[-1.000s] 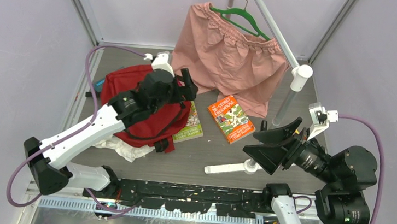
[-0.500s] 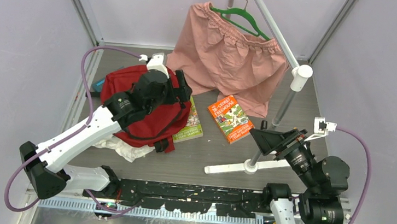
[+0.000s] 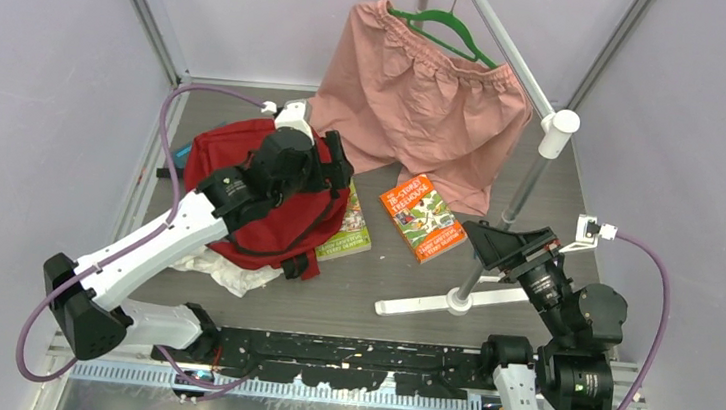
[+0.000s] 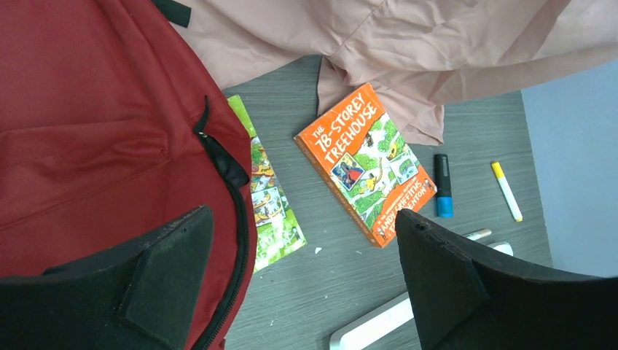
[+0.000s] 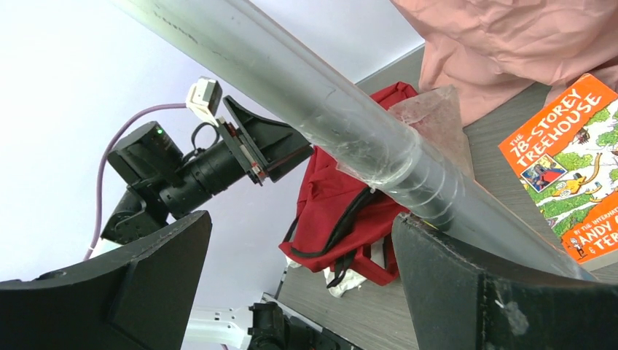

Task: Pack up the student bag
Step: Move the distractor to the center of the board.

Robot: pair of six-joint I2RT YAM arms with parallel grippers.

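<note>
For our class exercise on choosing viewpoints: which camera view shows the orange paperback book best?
The left wrist view: the orange paperback book lies whole and unobstructed, its title readable. The top external view shows the book whole but small. The right wrist view cuts the book off at the frame's edge.

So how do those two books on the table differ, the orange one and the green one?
The orange book lies fully in the open; the green book is partly tucked under the red backpack. The orange book's title, The 78-Storey Treehouse, reads clearly; the green book's cannot be read. Both lie flat on the table, cartoon covers up.
</note>
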